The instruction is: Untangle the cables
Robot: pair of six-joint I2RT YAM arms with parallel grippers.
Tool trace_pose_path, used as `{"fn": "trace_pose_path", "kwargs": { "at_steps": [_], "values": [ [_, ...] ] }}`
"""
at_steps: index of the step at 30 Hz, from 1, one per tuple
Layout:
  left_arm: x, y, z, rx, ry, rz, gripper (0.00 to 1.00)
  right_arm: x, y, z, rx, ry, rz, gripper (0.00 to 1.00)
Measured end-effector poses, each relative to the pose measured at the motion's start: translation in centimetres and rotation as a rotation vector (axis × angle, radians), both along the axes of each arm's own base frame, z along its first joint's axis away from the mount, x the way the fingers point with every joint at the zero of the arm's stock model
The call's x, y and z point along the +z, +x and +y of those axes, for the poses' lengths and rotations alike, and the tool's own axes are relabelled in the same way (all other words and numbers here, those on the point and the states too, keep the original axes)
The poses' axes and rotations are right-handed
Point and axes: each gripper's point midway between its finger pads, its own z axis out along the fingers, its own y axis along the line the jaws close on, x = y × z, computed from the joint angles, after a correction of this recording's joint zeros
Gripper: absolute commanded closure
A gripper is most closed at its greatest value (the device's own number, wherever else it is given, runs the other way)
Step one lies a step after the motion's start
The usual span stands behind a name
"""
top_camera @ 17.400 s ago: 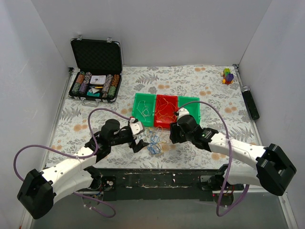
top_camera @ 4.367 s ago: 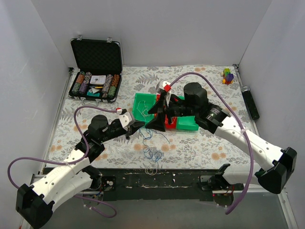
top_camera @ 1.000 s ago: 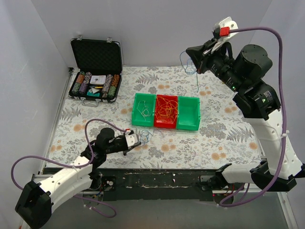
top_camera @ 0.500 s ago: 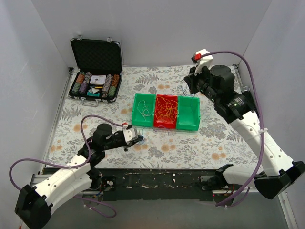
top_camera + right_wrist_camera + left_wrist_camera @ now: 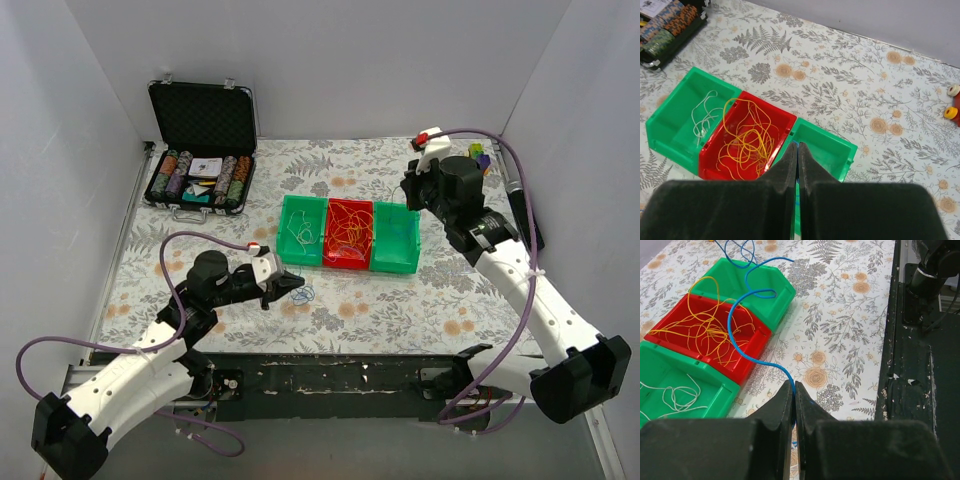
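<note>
- The left pincer (image 5: 793, 387) is clenched, its two fingers pressed together well above the patterned table (image 5: 430, 300).
- A blue cable (image 5: 729, 327) is pinched at the tips of the left pincer. From there it is led forward in loose curves, over the red bin (image 5: 781, 120) ahead of the pincer and on across the far green bin (image 5: 771, 287).
- In the top view, a small loose bunch of cables (image 5: 303, 294), mostly blue, is seen directly at the left pincer's tips.
- The right pincer (image 5: 797, 150) is likewise clenched and is held above the far corner of the same green bin, at the right end of the row of three.
- A thin blue strand is visible in the seam between the right fingers. It is therefore read as gripped, though it cannot be confirmed to be the same blue cable.
- Yellow cables (image 5: 747, 137) are heaped in the red bin, just to the left of the right pincer.
- Whitish cables (image 5: 702, 112) are laid in the left green bin (image 5: 670, 120), further to the left of the right pincer and beyond the red bin.
- An open case of chips (image 5: 200, 150) is placed well beyond and to the left of the left pincer.
</note>
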Motion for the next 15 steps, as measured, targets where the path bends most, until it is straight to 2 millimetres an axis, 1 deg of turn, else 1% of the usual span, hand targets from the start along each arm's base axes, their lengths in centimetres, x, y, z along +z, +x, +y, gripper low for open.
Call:
{"fn": "trace_pose_path", "kwargs": {
  "at_steps": [4, 9, 12, 15],
  "values": [
    [0.2, 0.0, 0.1, 0.005, -0.008, 0.016, 1.0, -2.5, 0.8, -0.8, -0.021, -0.008, 0.041, 0.99],
    [1.0, 0.1, 0.0, 0.005, -0.024, 0.02, 1.0, -5.7, 2.5, -1.5, -0.044, -0.01, 0.09, 0.99],
    [1.3, 0.1, 0.0, 0.002, -0.033, 0.023, 1.0, -8.2, 3.4, -1.5, -0.051, -0.018, 0.137, 0.99],
    [1.5, 0.0, -0.1, -0.001, -0.038, 0.027, 1.0, -11.4, 4.3, -1.2, -0.055, -0.031, 0.209, 0.99]
  ]
}}
